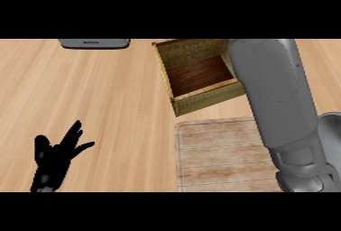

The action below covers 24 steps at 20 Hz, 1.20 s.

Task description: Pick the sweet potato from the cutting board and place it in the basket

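Black fingers (75, 131) of the left hand (53, 162) stand straight and fanned, thumb out to the side, with nothing between them. The hand rests at the lower left of the view, fingertips pointing up the frame. Around it the pale wooden counter (100, 99) lies bare on every side, a broad open stretch running up to the top edge and across to the basket and the board.

The right hand cannot be seen, so I cannot tell what its fingers are doing. Only the grey right forearm (273, 90) shows. It rises from the lower right corner and crosses the cutting board's right side and the basket's right wall, then leaves the frame at the top.

The cutting board (220, 153) (whitish planks, its left edge straight and square to the view) lies at lower centre, just below the basket.

The basket (206, 101) sits slightly turned. It has woven walls and a dark wood floor, and its near corner almost meets the board's top edge.

The sweet potato shows nowhere, and I cannot tell where it is.

A flat grey object (93, 43) is cut by the top edge at upper left, well apart from everything. A curved grey shape (331, 131) touches the right edge.
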Motion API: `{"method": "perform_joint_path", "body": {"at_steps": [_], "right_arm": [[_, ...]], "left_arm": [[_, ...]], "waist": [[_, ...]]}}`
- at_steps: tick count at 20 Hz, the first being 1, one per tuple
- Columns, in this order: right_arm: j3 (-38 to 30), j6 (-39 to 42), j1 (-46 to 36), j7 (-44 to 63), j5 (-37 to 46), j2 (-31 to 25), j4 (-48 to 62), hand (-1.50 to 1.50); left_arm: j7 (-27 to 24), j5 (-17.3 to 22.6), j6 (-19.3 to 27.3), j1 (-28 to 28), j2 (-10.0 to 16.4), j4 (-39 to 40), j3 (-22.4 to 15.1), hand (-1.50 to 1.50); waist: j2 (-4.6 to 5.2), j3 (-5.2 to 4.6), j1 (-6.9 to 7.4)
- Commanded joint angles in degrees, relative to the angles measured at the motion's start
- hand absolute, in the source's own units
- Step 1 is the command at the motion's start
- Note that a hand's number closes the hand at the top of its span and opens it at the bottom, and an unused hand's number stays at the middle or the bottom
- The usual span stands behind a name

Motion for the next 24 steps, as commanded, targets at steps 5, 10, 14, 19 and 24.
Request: {"method": "perform_joint_path", "body": {"at_steps": [5, 10, 14, 19, 24], "right_arm": [[2.4, -2.2, 4.1, -2.2, 8.0, -5.7, 6.3, 1.5], [2.8, 5.9, 2.9, -7.7, 5.8, -10.2, 8.6, -1.5], [2.4, 3.3, 2.1, -10.2, 6.5, -9.8, 8.7, -1.5], [-0.2, 0.4, 4.1, -11.4, 5.2, -10.2, 6.4, -1.5], [-4.8, -0.2, 8.0, -7.9, 1.5, -11.8, -0.1, -1.5]], "left_arm": [[1.9, -0.3, -0.4, 1.9, -1.0, 2.3, -0.9, 0.0], [4.0, -0.4, -0.5, 0.1, 0.0, 2.4, 0.0, 0.0], [0.7, -0.7, -1.3, -0.3, -0.4, 6.0, 0.8, 0.0], [0.2, -1.7, -1.2, 2.9, -0.7, 2.9, 0.1, 0.0], [3.3, -1.3, 0.1, 2.2, -1.9, 0.9, -0.2, 0.0]], "waist": [[0.32, -0.6, -0.41], [0.23, -0.56, -0.48], [0.23, -0.59, -0.37], [0.14, -0.57, -0.37], [-0.11, -0.54, -1.28]]}}
